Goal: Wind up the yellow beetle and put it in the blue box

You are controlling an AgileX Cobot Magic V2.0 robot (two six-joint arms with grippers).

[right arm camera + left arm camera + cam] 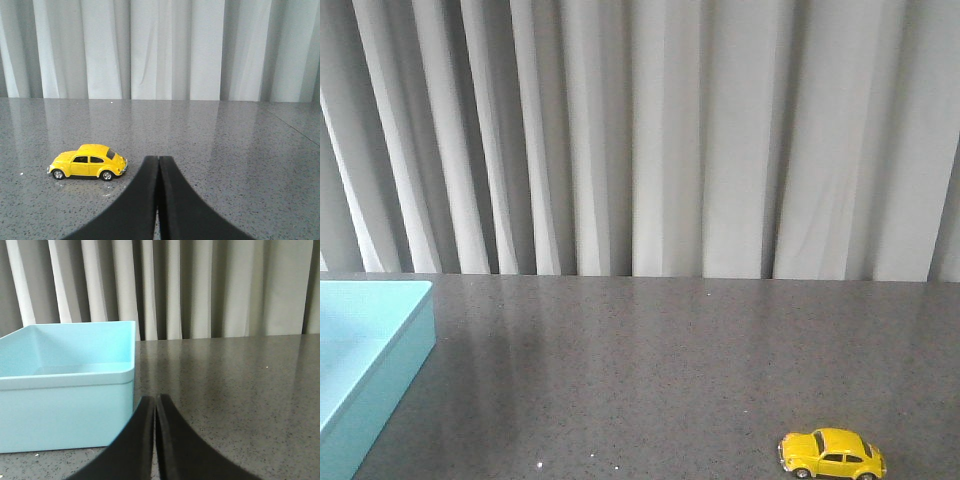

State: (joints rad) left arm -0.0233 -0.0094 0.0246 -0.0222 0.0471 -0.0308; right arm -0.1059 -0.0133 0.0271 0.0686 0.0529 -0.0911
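The yellow beetle [832, 454] stands on its wheels on the dark table near the front right edge; it also shows side-on in the right wrist view [88, 161]. My right gripper [158, 159] is shut with nothing in it, a short way beside the car and apart from it. The blue box [368, 362] lies at the table's left, its inside bare where visible. In the left wrist view the blue box [67, 390] is close, and my left gripper [155, 398] is shut and empty just off its near corner. Neither gripper appears in the front view.
A grey speckled tabletop [650, 370] stretches between the box and the car. Pale pleated curtains [650, 130] hang along the table's far edge.
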